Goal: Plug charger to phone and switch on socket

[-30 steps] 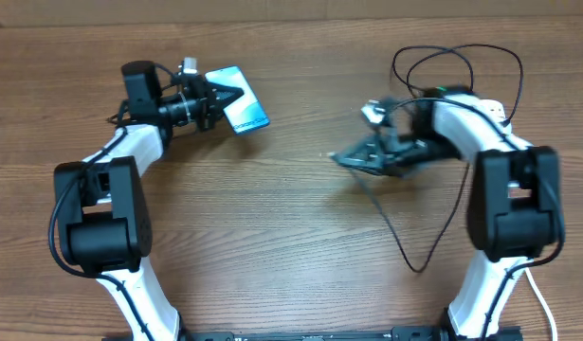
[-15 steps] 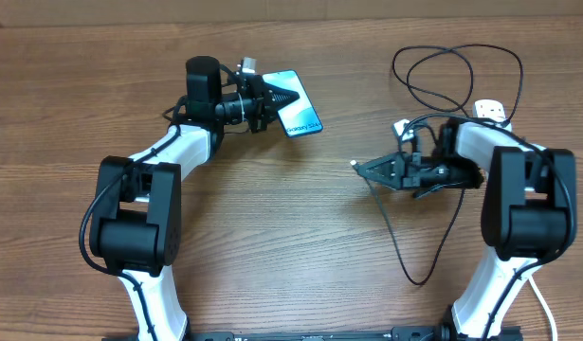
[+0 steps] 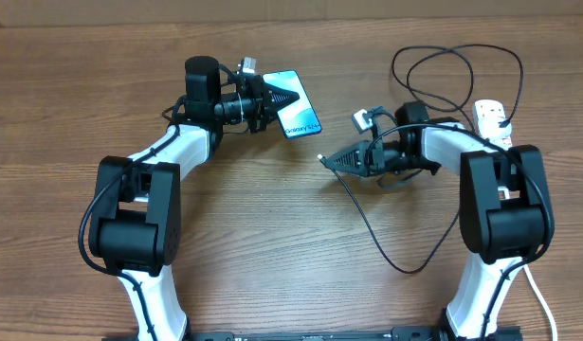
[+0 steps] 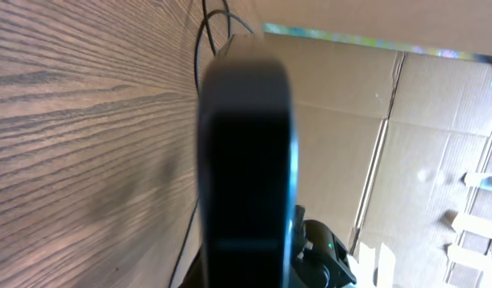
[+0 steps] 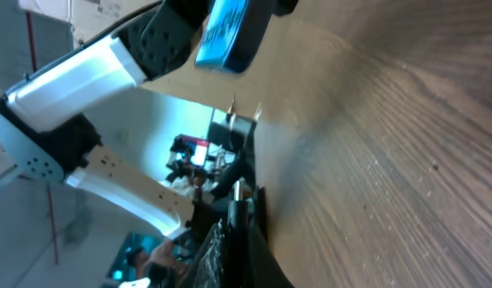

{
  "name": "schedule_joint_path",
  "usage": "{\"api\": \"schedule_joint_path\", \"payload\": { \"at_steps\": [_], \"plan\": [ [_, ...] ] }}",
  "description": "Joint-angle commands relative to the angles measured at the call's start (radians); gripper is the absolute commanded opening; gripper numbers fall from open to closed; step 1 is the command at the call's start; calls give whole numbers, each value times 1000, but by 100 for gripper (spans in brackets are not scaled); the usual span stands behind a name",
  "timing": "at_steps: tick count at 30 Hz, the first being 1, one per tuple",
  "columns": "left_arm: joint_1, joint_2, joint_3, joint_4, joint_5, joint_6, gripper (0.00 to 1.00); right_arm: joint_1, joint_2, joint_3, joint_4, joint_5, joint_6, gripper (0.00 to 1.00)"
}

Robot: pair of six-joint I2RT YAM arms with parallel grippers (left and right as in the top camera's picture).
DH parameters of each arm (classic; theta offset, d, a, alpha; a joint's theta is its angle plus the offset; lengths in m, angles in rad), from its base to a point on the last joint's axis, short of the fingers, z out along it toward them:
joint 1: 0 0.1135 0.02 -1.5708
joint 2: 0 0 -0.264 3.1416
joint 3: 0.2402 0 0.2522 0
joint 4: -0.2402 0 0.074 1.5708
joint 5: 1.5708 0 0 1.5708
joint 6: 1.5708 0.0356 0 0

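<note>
- While the left hand (image 3: pixel 275 102) is clamped shut on one long side of the phone (image 3: pixel 299 116), the light blue screen faces upward and the lower end angles toward the right arm; from the left wrist the phone shows only as a dark slab seen edge-on
- Just right of that, bare wood of the bench (image 3: pixel 263 237) separates the phone's lower corner from the tip of the right hand (image 3: pixel 329 159); the two are near but apart
- That right hand is pinched tight on the connector end of the charger (image 3: pixel 373 227), and in the right wrist view its fingers (image 5: pixel 230 244) meet around a small metal tip aimed toward the phone
- From the hand the black cable curves down across the bench, bends back up beside the right arm and ends in loose loops at the far side
- Farthest right lies the socket (image 3: pixel 491 116), white, partly hidden behind the right arm; whether the plug sits in it cannot be told
</note>
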State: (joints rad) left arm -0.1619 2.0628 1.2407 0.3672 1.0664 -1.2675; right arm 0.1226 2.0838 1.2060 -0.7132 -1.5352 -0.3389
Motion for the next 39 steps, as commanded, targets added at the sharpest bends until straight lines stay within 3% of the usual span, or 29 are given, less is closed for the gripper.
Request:
{"api": "schedule_joint_path", "payload": {
  "at_steps": [1, 9, 12, 17, 22, 31, 39],
  "plan": [
    [7, -24, 24, 11, 35, 54, 4, 8, -29, 13, 64, -34, 285, 4],
    [12, -24, 24, 4, 35, 78, 4, 10, -29, 13, 156, -33, 435, 4],
    [12, -24, 24, 4, -3, 66, 4, 13, -29, 13, 256, -32, 534, 4],
    [18, -24, 24, 5, -50, 30, 4, 19, -29, 13, 523, 80, 840, 4],
    [57, -24, 24, 5, -56, 21, 4, 58, -31, 13, 755, 80, 1015, 4],
    [113, -24, 24, 47, -52, 15, 4, 164, -31, 13, 922, 94, 1189, 4],
    [110, -24, 24, 50, -46, 13, 4, 175, -31, 13, 1052, 159, 1341, 4]
  ]
}}
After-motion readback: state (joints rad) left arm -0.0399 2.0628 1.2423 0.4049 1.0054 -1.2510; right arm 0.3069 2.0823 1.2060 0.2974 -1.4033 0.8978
